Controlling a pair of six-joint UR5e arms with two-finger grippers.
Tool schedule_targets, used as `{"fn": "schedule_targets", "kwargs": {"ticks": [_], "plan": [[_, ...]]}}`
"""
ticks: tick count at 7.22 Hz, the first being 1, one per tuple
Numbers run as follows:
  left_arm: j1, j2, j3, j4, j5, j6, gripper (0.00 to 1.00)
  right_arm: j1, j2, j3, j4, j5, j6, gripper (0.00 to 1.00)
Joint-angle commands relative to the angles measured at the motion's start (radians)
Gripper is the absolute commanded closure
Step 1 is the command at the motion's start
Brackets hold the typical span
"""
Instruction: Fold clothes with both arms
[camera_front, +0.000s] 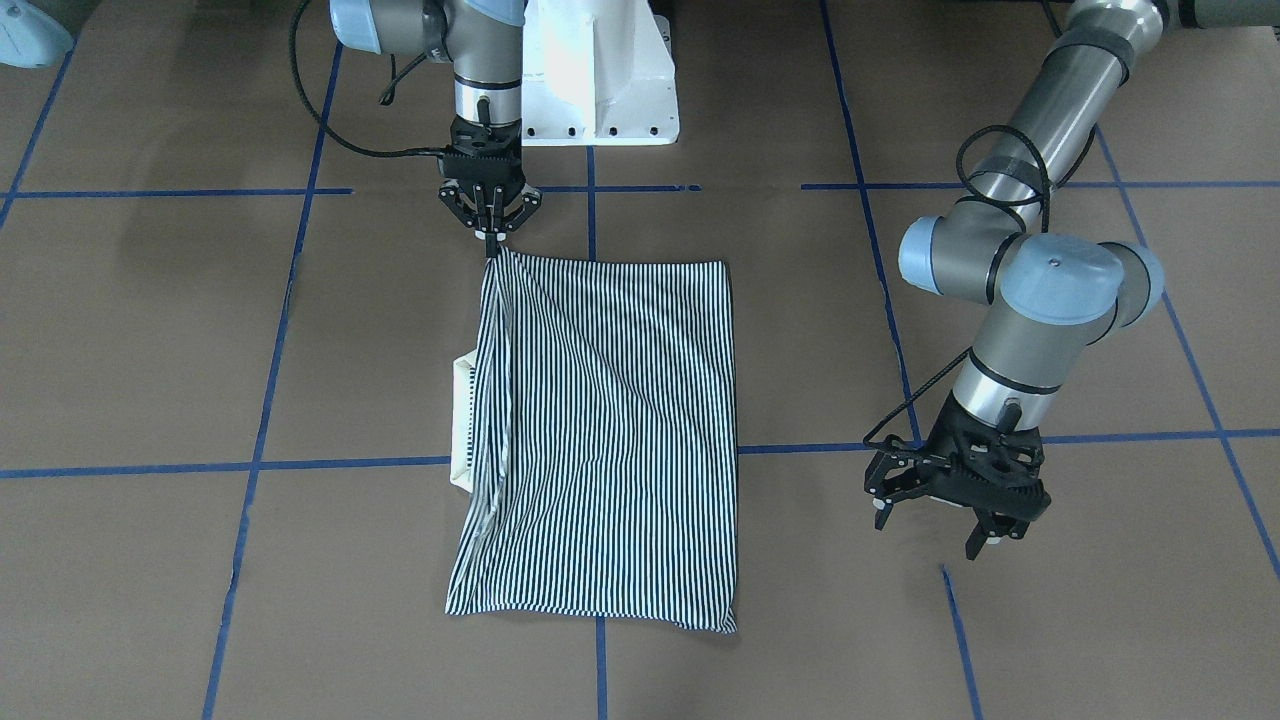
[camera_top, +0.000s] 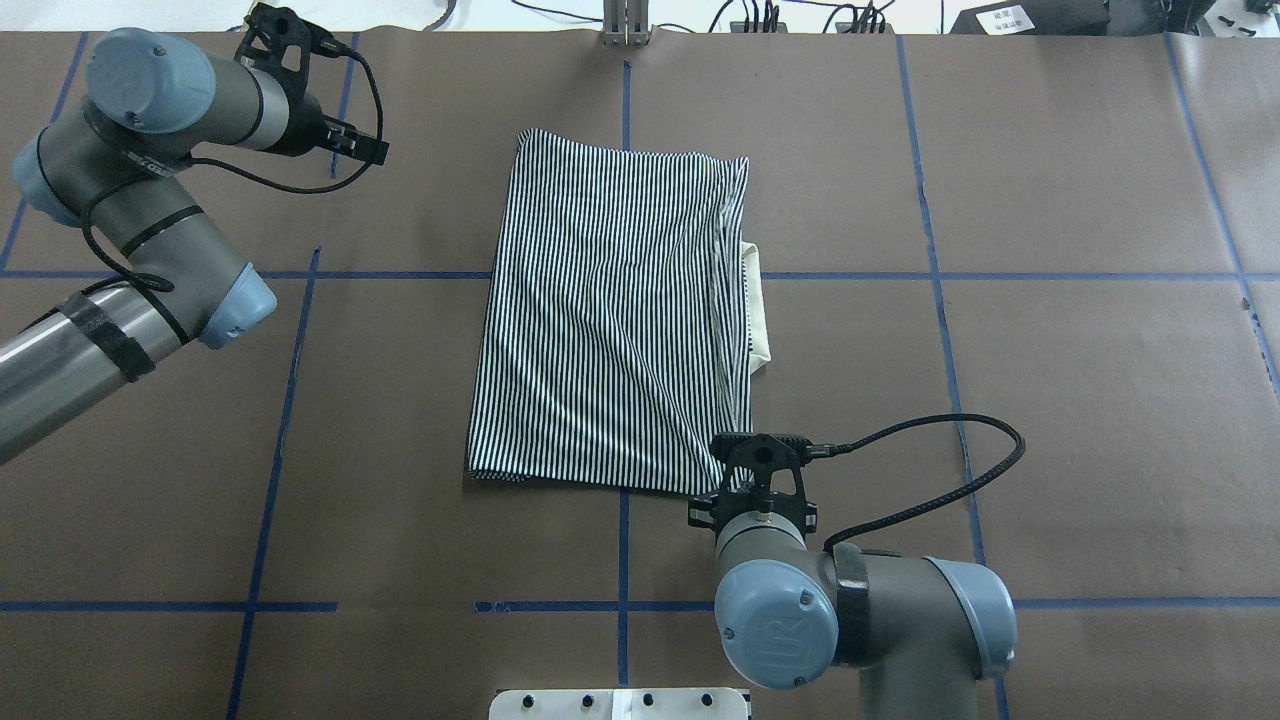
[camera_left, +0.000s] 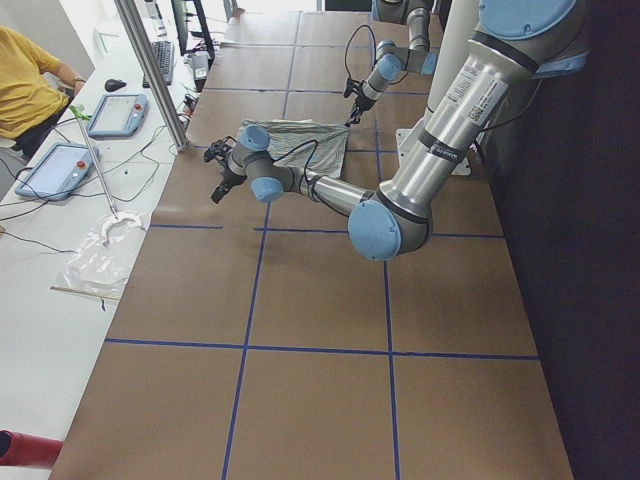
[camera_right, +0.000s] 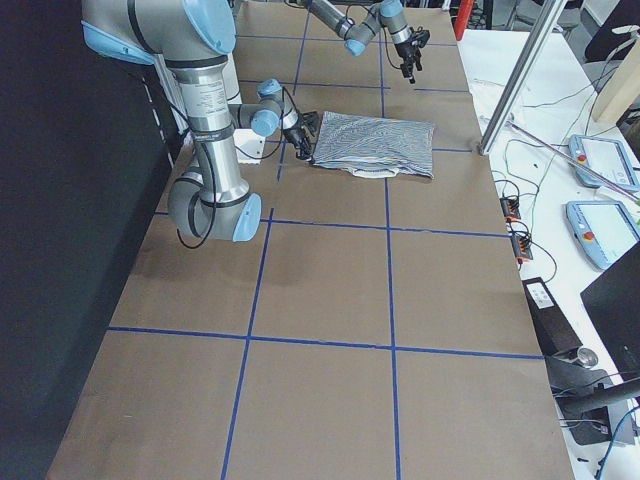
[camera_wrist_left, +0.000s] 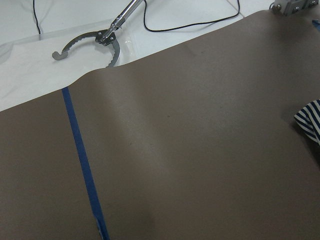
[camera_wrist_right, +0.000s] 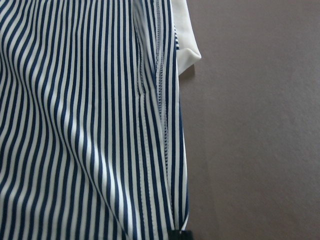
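Closest to the overhead camera, the right arm (camera_top: 800, 610) came in from the worktop's robot-side edge, and the right gripper (camera_front: 494, 238) had its 2 jaws pressed together on 1 corner of the striped polo shirt (camera_top: 610, 320) — the corner nearest that edge. The shirt lay folded into a rectangle at the middle of the brown worktop (camera_top: 1050, 350), its cream collar (camera_top: 757, 300) poking out on the side toward the right end. The left gripper (camera_front: 935, 530) hung well apart from the shirt, toward the far edge and left end — jaws spread, nothing between them.
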Motion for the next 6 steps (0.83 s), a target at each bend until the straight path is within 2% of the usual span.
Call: {"fn": "schedule_targets", "kwargs": {"ticks": [1,2,3,4,5,6], "plan": [[0.001,-0.002,0.000,0.000,0.000,0.000,0.00,-0.031,-0.062,0.052,-0.001,-0.001,0.053,0.96],[0.001,-0.002,-0.003,0.002,0.000,0.000,0.00,-0.037,-0.074,0.053,-0.001,-0.004,0.055,0.01],[0.002,0.000,-0.021,0.008,-0.002,0.000,0.00,-0.033,-0.083,0.064,0.004,0.001,0.044,0.00],[0.005,0.000,-0.037,0.014,-0.038,0.000,0.00,-0.030,-0.118,0.126,0.031,0.011,0.022,0.00],[0.005,0.018,-0.067,0.014,-0.063,0.000,0.00,-0.008,-0.179,0.159,0.164,0.031,-0.047,0.00],[0.011,0.059,-0.137,0.015,-0.064,-0.033,0.00,0.053,-0.242,0.161,0.288,0.109,-0.090,0.00]]}}
